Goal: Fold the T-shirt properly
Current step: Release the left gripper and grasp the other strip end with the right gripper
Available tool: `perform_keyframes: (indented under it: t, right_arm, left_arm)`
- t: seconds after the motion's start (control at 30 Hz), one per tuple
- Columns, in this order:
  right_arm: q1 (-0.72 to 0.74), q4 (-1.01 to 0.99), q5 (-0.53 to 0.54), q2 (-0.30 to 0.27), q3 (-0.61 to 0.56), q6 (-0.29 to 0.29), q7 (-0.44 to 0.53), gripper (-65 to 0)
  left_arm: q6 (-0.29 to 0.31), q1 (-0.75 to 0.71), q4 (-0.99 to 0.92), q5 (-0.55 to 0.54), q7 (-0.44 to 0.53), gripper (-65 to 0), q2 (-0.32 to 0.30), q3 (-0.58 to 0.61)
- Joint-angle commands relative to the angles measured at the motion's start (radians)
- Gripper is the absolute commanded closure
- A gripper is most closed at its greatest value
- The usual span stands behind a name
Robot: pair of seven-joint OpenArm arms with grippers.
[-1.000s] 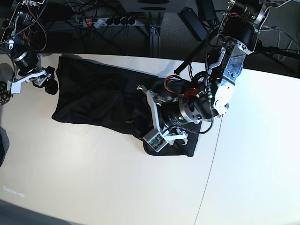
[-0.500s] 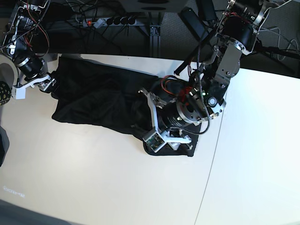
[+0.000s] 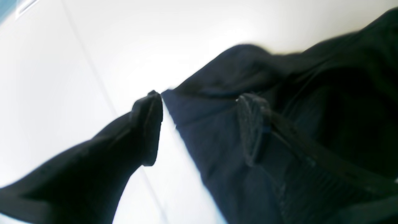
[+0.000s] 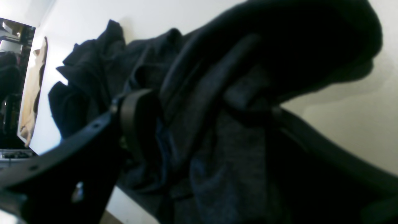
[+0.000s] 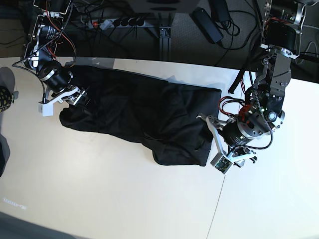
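The black T-shirt [image 5: 139,114] lies crumpled across the white table [image 5: 99,194], from the far left to right of middle; no print shows. My left gripper [image 5: 215,142] is open at the shirt's right edge. In the left wrist view [image 3: 202,127] one finger [image 3: 149,130] is over bare table and the other finger [image 3: 252,127] is above the fabric [image 3: 217,168]. My right gripper [image 5: 75,97] sits at the shirt's left end. In the right wrist view [image 4: 192,115] a bunched fold of the shirt [image 4: 93,71] fills the gap between its fingers.
A table seam [image 5: 224,184] runs down from my left gripper. A power strip [image 5: 114,22] and cables lie behind the far edge. A black adapter [image 5: 204,22] lies at the back right. A dark object [image 5: 4,97] is at the left edge.
My left arm has swung right, off the shirt, to its right edge. The shirt's right part now lies spread wider. My right gripper has moved right and slightly nearer with the shirt's left end.
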State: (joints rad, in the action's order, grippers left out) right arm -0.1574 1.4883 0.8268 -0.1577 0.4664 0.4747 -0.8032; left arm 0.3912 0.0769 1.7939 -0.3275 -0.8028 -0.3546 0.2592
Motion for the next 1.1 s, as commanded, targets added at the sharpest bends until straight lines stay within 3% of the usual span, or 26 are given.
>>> perform_keyframes:
  t: [0.0, 0.03, 0.13, 0.17, 0.33, 0.53, 0.7, 0.87, 1.07]
  right_arm:
    - [0.002, 0.011, -0.033, -0.008, 0.003, 0.023, 0.009, -39.7]
    - [0.002, 0.011, -0.056, -0.008, 0.003, 0.023, 0.031, -33.2]
    - [0.002, 0.011, -0.134, -0.008, 0.003, 0.023, 0.095, -1.4]
    - [0.002, 0.011, -0.146, -0.008, 0.003, 0.023, 0.109, 0.0]
    - [0.002, 0.012, -0.172, -0.028, 0.007, 0.023, 0.126, 0.0]
    - [0.045, 0.015, -0.167, -0.141, 0.098, 0.023, 0.118, 0.0]
    - [0.108, 0.036, -0.085, -0.230, 0.112, 0.023, 0.043, 0.0]
    - [0.121, 0.137, -0.077, -0.238, 0.078, 0.023, 0.042, 0.0]
    - [0.121, 0.321, -0.132, -0.238, -0.075, 0.022, 0.042, 0.0]
  left_arm:
    - [-0.014, 0.013, 0.011, -0.011, 0.021, -41.0, -0.016, -0.006]
    - [-0.014, 0.010, 0.008, -0.013, 0.021, -41.0, -0.027, -0.006]
    - [-0.014, 0.001, 0.005, -0.013, 0.020, -41.0, -0.047, -0.006]
    - [-0.014, 0.000, 0.005, -0.012, 0.020, -41.0, -0.049, -0.006]
    - [-0.014, 0.000, 0.003, -0.030, -0.004, -41.0, -0.063, -0.006]
    - [-0.014, -0.041, -0.031, -0.039, -0.013, -41.0, -0.084, -0.006]
    - [-0.014, -0.122, -0.054, -0.054, 0.025, -41.0, -0.082, -0.006]
    - [-0.014, -0.177, -0.056, -0.058, 0.040, -41.0, -0.050, -0.006]
    - [-0.014, -0.189, -0.056, -0.074, 0.031, -41.0, 0.024, -0.006]
